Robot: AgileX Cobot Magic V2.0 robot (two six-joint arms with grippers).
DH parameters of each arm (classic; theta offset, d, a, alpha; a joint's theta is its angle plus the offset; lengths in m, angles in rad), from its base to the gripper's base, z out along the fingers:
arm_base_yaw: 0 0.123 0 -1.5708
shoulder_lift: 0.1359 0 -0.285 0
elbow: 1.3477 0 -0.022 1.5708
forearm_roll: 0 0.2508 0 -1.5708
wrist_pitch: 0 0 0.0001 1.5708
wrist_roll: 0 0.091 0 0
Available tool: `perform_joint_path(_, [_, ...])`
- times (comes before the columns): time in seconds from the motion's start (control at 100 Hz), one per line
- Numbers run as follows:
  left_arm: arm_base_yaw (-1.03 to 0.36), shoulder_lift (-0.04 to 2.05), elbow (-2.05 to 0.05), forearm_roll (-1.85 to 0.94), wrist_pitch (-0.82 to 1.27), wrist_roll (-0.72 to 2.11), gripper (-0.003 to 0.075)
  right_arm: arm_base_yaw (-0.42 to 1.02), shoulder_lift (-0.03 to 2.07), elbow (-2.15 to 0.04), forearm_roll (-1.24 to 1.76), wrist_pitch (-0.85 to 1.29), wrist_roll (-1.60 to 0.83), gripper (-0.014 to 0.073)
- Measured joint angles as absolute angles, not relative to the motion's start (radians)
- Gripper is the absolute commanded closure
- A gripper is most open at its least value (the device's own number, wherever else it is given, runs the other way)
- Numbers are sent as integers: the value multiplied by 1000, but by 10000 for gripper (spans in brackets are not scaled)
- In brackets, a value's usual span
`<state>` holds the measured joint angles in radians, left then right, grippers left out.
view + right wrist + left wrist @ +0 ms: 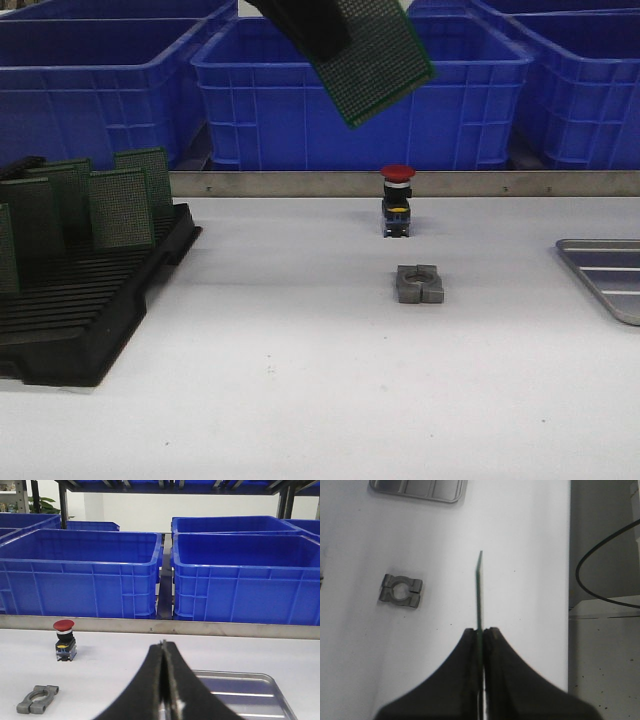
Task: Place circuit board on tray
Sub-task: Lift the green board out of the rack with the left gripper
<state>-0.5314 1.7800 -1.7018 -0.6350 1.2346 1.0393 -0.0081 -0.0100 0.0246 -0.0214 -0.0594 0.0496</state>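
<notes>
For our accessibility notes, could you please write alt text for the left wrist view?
The left gripper is shut on a green circuit board, seen edge-on above a white table. A grey metal clamp block lies on the table, and part of the silver tray shows beyond it.

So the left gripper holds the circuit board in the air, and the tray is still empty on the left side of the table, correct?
Not quite: the front view shows the tray at the table's right edge. The left gripper does hold the circuit board aloft, and the visible part of the tray is empty.
</notes>
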Motion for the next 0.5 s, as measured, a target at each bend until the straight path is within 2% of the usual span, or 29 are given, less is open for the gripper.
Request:
perform_joint_path(0.28, [-546,1780,-1702,-637,1237,1024,738,-8,-10,22,11,-62,63,662])
perform_joint_path(0.5, [-546,1780,-1702,-637,1237,1016,738,-8,-10,-163,106,246,76,662])
